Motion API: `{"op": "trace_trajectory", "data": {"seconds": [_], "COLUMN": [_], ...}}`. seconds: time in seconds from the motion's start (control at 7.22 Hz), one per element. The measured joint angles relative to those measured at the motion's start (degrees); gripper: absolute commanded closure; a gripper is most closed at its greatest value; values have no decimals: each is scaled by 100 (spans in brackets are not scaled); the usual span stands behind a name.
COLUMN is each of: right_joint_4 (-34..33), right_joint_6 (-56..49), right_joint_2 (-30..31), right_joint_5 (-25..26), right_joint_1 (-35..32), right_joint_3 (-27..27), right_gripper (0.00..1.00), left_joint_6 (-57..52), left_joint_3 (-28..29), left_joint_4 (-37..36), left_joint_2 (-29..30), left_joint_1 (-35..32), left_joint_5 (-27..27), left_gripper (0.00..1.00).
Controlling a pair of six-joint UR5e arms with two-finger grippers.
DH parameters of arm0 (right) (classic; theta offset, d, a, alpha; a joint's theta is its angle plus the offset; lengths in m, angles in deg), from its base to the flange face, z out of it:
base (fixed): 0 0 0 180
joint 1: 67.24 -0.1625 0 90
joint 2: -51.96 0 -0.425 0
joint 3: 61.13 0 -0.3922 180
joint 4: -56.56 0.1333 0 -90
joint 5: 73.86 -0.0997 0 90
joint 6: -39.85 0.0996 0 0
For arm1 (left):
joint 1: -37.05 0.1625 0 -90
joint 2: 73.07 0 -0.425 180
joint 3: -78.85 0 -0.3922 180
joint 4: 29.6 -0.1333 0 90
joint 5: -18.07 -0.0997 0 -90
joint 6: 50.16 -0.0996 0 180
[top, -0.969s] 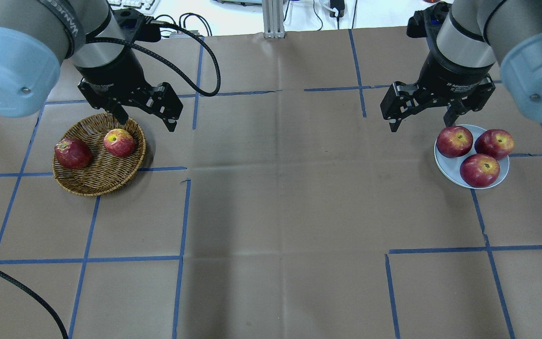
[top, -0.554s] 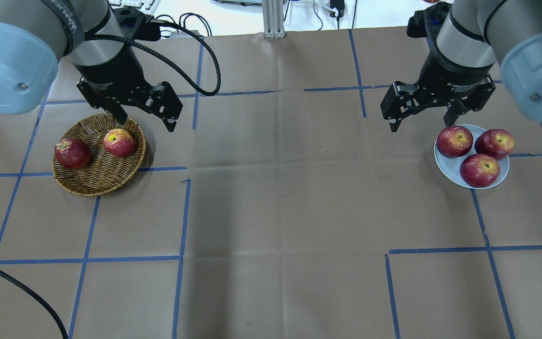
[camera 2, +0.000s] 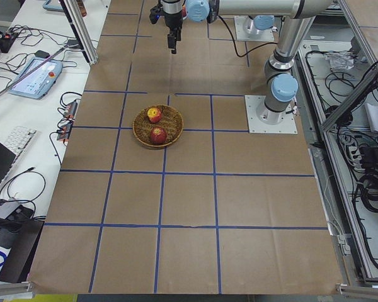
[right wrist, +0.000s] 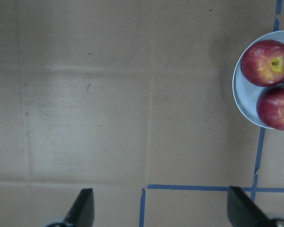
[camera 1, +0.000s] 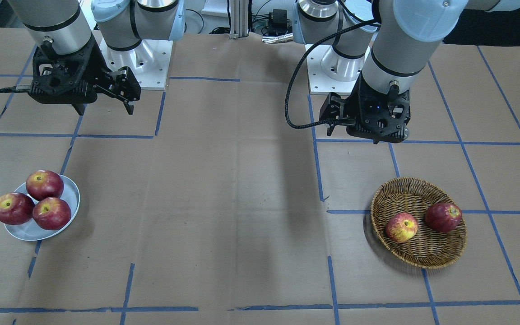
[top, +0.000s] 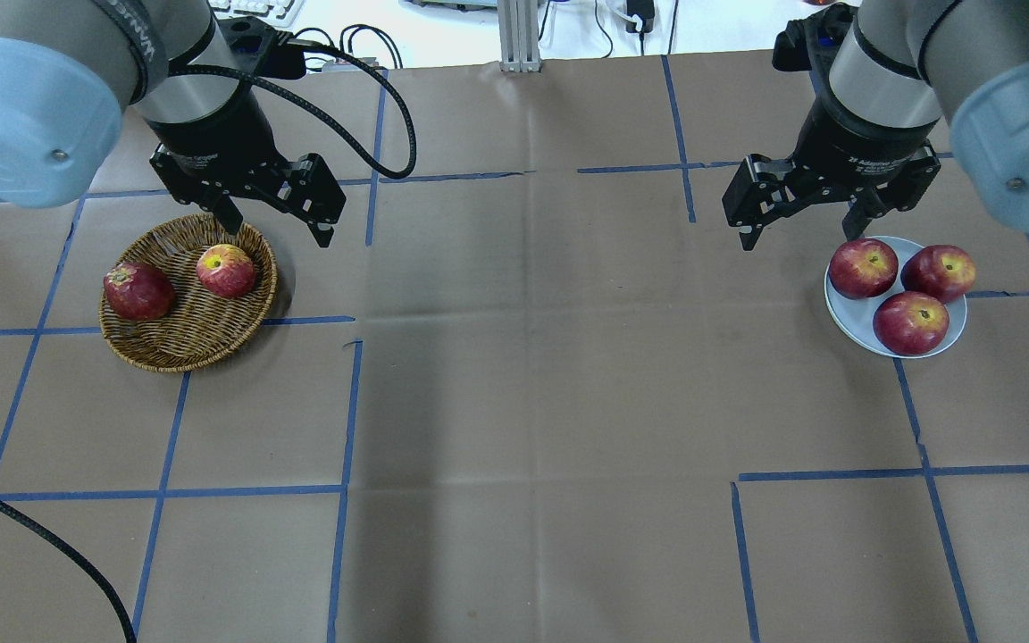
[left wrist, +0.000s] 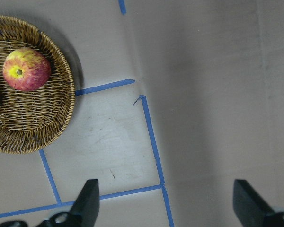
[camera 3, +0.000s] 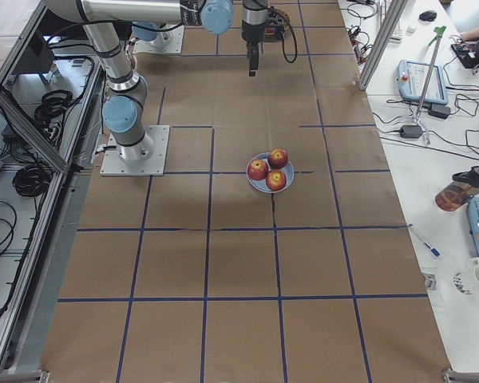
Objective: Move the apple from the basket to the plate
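Woven tan wicker makes up the basket, which sits on the left of the brown paper surface. Lines of blue tape cross that surface in a grid. The apple, red streaked with yellow and yellow around the stem, lies inside the basket. It is stem up, on the basket's right side, close to the rim. A darker red apple lies on the basket's left side, with a gap of bare wicker between the two.

The left fingers hang in the air near the basket, spread wide and released. They grasp nothing and touch neither the wicker nor the fruit. In the left wrist view the basket lies off to one side, outside the span between the two fingers.

The pale grey-blue plate is on the right of the surface, well apart from the basket. Three red apples sit crowded together on it, and one juts out over the rim. The right fingers hang in the air near the plate. They too are spread wide and released, with only bare paper showing between them in the right wrist view.
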Motion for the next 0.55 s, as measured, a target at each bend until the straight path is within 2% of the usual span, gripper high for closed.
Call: {"op": "trace_trajectory", "data": {"seconds": [0.28, 0.55], "right_joint_4": [0, 0], "right_joint_6": [0, 0], "right_joint_2": [0, 0], "right_joint_5": [0, 0], "right_joint_1": [-1, -2], "right_joint_3": [0, 0], "right_gripper": [0, 0], "left_joint_6": [-3, 7], "left_joint_3": [16, -119], "left_joint_4": [-588, -778], "left_joint_2": [349, 601], "left_joint_1": [343, 636], "left_joint_5": [-29, -29], "left_gripper": [1, 1]}}
